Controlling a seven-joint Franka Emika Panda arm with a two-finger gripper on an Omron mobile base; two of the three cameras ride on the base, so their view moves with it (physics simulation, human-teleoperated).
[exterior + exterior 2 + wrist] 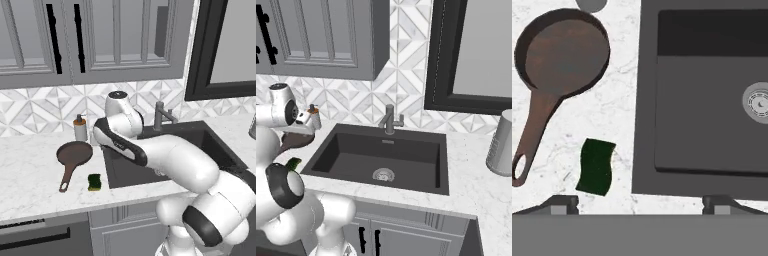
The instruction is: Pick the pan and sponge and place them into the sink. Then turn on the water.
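Observation:
The dark reddish-brown pan (564,52) lies on the marble counter left of the sink (702,115), its long handle running toward the counter's front edge. The small dark green sponge (596,167) rests just below the pan, between the handle and the sink's left rim. My gripper (641,205) hangs open high above the counter, over the sink's left front corner, holding nothing. From the left base view the pan (75,152) and sponge (94,182) sit left of my arm. The faucet (389,119) stands behind the basin (356,150); no water stream is in view.
A soap dispenser (80,128) stands behind the pan against the tiled wall. A grey canister (502,145) sits on the counter right of the sink. The silver drain (384,174) lies mid-basin. Upper cabinets hang above the counter.

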